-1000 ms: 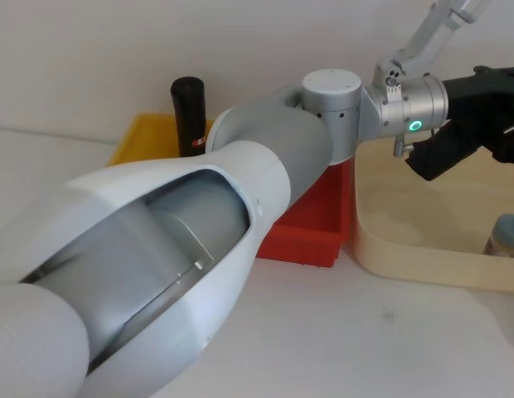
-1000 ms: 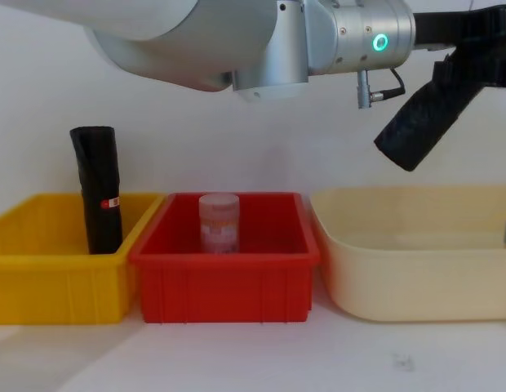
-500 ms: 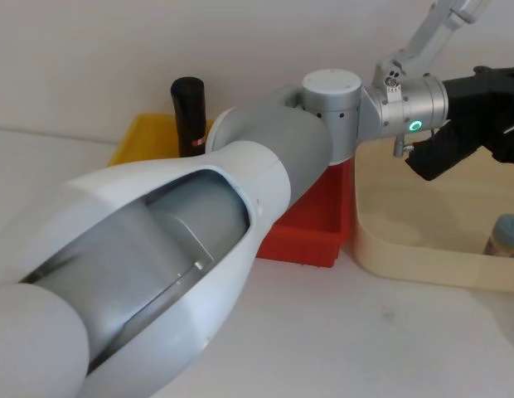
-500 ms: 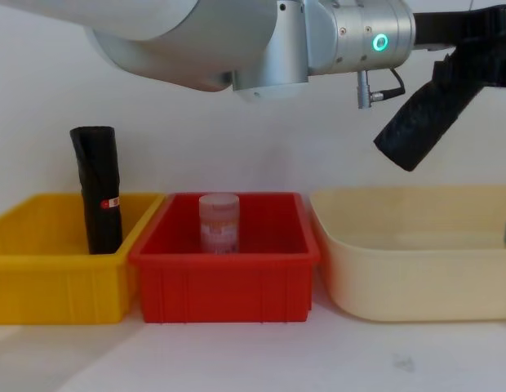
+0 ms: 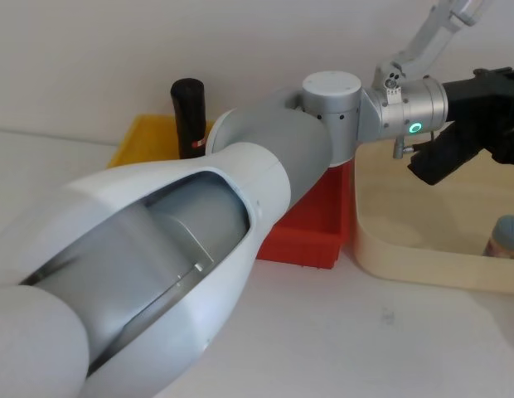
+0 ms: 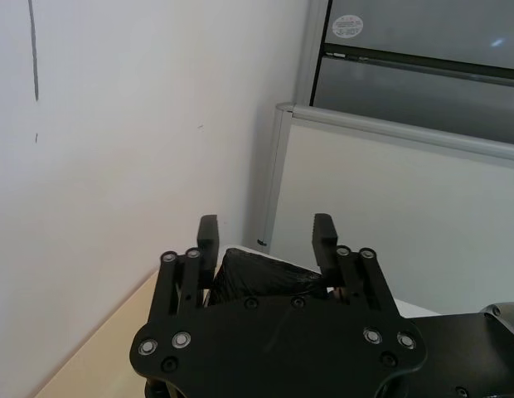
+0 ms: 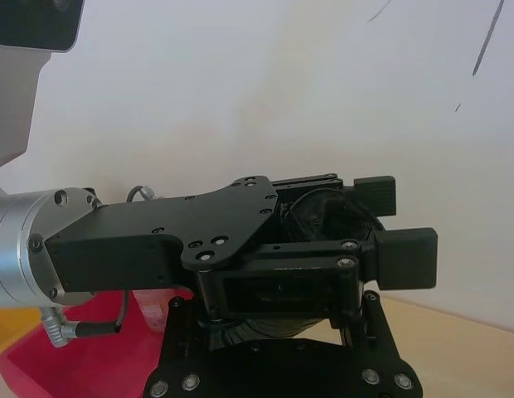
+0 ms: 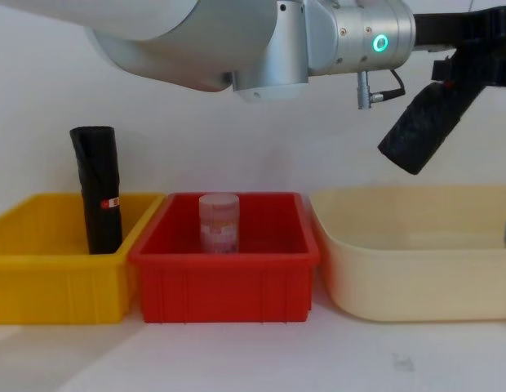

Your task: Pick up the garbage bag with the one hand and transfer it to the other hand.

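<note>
The garbage bag (image 8: 420, 131) hung tilted in the air above the cream basin (image 8: 400, 286), its lower end pointing down towards the red bin (image 8: 228, 286) and its upper end lost among the black gripper parts at the right edge of the chest view. The one hand (image 6: 267, 232), the left gripper on the arm with the green glowing ring, reached across from the robot's left and had the roll between its two fingers (image 6: 209, 240), which stood on either side of the crumpled black plastic and pressed against it. The other hand (image 7: 278, 286), the right gripper, sat hard up against the same roll, crossing the left gripper at an angle in the right wrist view; whether it had a grip on the bag could not be told. A second black roll (image 8: 99, 192) with a small red-and-white label stood upright in the yellow bin (image 8: 49, 286), leaning against its wall beside the red bin. A clear jar (image 8: 219, 222) stood in the middle of the red bin, and another jar (image 5: 506, 236) with a pale blue lid stood in the cream basin
</note>
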### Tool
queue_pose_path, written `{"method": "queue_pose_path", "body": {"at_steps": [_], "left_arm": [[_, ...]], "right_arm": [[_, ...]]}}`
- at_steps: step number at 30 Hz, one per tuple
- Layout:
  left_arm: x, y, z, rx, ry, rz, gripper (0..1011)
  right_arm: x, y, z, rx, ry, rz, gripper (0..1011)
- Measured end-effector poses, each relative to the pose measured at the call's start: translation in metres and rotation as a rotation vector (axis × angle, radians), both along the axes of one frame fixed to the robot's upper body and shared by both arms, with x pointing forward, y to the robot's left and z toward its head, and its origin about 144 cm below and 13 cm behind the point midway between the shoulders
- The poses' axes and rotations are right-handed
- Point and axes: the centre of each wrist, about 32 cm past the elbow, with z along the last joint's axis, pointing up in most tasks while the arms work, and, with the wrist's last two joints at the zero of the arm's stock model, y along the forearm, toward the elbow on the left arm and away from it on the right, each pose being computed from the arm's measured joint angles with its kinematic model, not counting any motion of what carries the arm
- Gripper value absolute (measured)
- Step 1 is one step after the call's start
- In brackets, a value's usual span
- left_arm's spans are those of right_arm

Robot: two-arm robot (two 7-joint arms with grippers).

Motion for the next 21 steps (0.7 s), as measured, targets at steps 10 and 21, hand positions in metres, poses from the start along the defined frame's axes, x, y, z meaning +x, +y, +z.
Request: {"method": "queue_pose_path", "body": {"at_steps": [10,21], "left_arm": [[0.000,0.000,0.000,0.000,0.000,0.000,942],[0.000,0.000,0.000,0.000,0.000,0.000,1001]], "right_arm": [[0.000,0.000,0.000,-0.003,-0.002,-0.006,699],[0.000,-0.010,0.004,-0.030,-0.012,-0.059,697]]}}
